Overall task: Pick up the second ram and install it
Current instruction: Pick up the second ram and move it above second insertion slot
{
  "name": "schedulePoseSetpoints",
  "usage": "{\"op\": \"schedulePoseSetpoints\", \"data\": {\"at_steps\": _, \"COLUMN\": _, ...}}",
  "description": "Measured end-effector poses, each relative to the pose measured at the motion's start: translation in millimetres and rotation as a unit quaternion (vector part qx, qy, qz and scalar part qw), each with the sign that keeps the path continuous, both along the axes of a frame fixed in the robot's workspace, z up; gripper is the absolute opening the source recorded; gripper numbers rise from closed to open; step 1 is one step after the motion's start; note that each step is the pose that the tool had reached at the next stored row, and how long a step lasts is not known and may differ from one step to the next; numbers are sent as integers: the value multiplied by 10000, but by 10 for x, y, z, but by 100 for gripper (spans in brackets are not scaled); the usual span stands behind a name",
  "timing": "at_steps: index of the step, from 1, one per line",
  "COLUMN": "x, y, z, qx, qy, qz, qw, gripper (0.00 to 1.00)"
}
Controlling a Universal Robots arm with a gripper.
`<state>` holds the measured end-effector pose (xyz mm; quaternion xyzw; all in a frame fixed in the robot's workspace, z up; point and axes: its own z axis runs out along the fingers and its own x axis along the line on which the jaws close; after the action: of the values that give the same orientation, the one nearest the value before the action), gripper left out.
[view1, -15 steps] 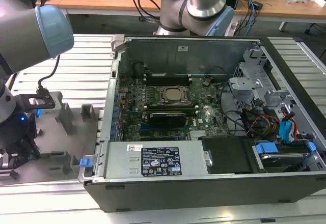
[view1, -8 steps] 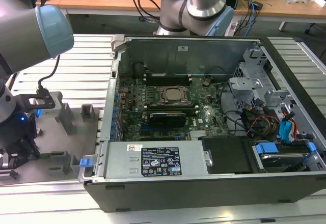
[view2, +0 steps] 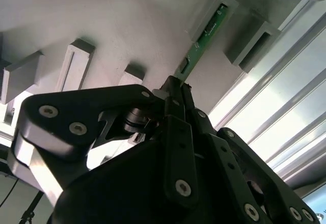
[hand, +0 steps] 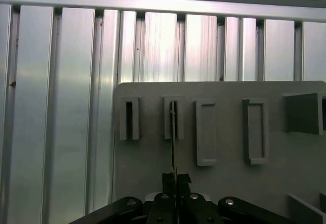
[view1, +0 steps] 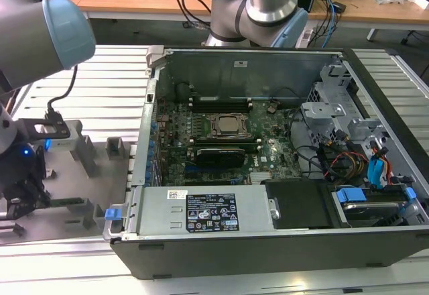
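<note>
As for the second ram [view2: 204, 38]: standing on a long edge, one end seated in a slotted holder [hand: 167, 117] near one edge of the grey fixture plate [view2: 127, 20], second holder along from that plate's corner, and showing as a thin line edge-on in the first wrist view. Probably light and thin, stiff along the length yet easily flexed or cracked across the flat (chips and edge contacts best left untouched). Smooth-faced too, so liable to slip or pivot under a pinch at one end. Best taken squarely by the two flat faces, on bare board, never by the contact edge. Around the stick, the end effector [view2: 175, 89] drawn narrow, seemingly clamped across those faces toward the end away from that holder, with nothing else between the pads. Further out, the plate resting on the ribbed aluminium table [hand: 61, 107], on the exterior view's left of the open computer case [view1: 268, 258]. Inside the case, black memory slots [view1: 221, 100] just beside the CPU socket [view1: 228, 126], well apart from the stick.
</note>
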<state>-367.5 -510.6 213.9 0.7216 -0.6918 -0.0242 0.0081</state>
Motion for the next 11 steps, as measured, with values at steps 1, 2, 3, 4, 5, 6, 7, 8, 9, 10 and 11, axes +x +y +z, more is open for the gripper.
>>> {"op": "schedulePoseSetpoints", "data": {"at_steps": 1, "x": 0, "y": 0, "z": 12, "qx": 0, "qy": 0, "qz": 1, "qw": 10000, "gripper": 13}}
{"op": "schedulePoseSetpoints", "data": {"at_steps": 2, "x": 0, "y": 0, "z": 23, "qx": 0, "qy": 0, "qz": 0, "qw": 10000, "gripper": 13}}
{"op": "schedulePoseSetpoints", "data": {"at_steps": 3, "x": 0, "y": 0, "z": 44, "qx": 0, "qy": 0, "qz": 0, "qw": 10000, "gripper": 13}}
{"op": "schedulePoseSetpoints", "data": {"at_steps": 4, "x": 0, "y": 0, "z": 56, "qx": 0, "qy": 0, "qz": 0, "qw": 10000, "gripper": 13}}
{"op": "schedulePoseSetpoints", "data": {"at_steps": 5, "x": 0, "y": 0, "z": 71, "qx": 0, "qy": 0, "qz": 0, "qw": 10000, "gripper": 13}}
{"op": "schedulePoseSetpoints", "data": {"at_steps": 6, "x": 0, "y": 1, "z": 90, "qx": 0, "qy": 0, "qz": 0, "qw": 10000, "gripper": 13}}
{"op": "schedulePoseSetpoints", "data": {"at_steps": 7, "x": 0, "y": 1, "z": 108, "qx": 0, "qy": 0, "qz": 0, "qw": 10000, "gripper": 13}}
{"op": "schedulePoseSetpoints", "data": {"at_steps": 8, "x": 0, "y": 1, "z": 127, "qx": 0, "qy": 0, "qz": 0, "qw": 10000, "gripper": 13}}
{"op": "schedulePoseSetpoints", "data": {"at_steps": 9, "x": 0, "y": 1, "z": 136, "qx": 0, "qy": 0, "qz": 0, "qw": 10000, "gripper": 13}}
{"op": "schedulePoseSetpoints", "data": {"at_steps": 10, "x": 0, "y": 1, "z": 145, "qx": 0, "qy": 0, "qz": 0, "qw": 10000, "gripper": 13}}
{"op": "schedulePoseSetpoints", "data": {"at_steps": 11, "x": 0, "y": 1, "z": 154, "qx": 0, "qy": 0, "qz": 0, "qw": 10000, "gripper": 13}}
